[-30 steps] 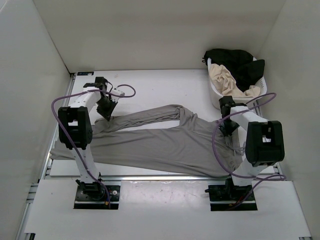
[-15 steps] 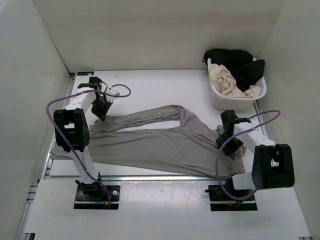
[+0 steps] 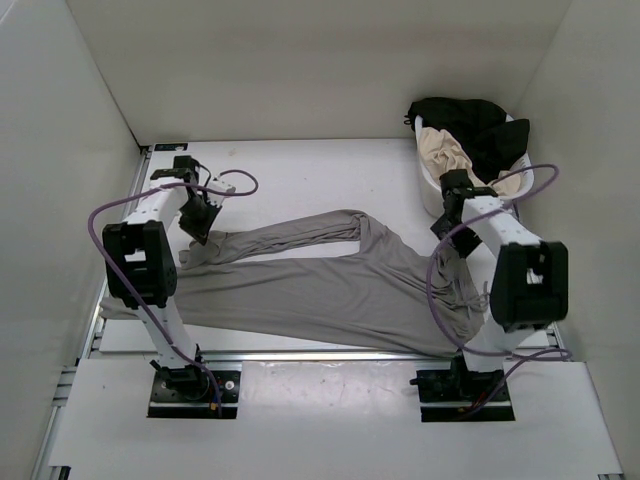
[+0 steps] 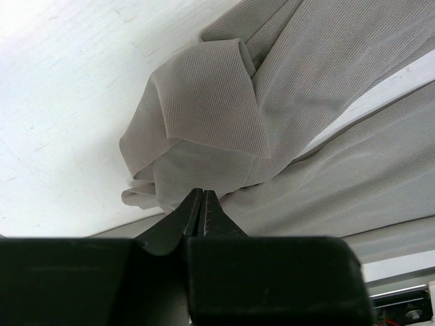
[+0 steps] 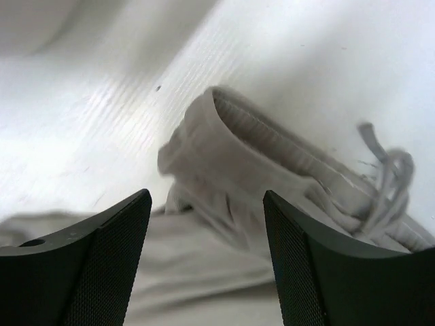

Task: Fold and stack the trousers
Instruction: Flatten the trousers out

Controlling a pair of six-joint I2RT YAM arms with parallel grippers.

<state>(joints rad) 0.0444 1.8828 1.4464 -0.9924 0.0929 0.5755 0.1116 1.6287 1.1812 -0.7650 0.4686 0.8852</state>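
Left gripper (image 4: 199,198), jaws shut above the bunched cuff of the mid-grey thin-fabric trousers (image 3: 330,285) at frame left, holds nothing, while right gripper (image 5: 206,197) hangs spread above the drawstring waistband (image 5: 285,163).

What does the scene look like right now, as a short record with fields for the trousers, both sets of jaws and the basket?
trousers: grey, spread across the table, unfolded
left jaws: shut above a leg end, holding nothing
right jaws: open above the drawstring waist, holding nothing
basket: far right corner, holding a cream garment and a black garment
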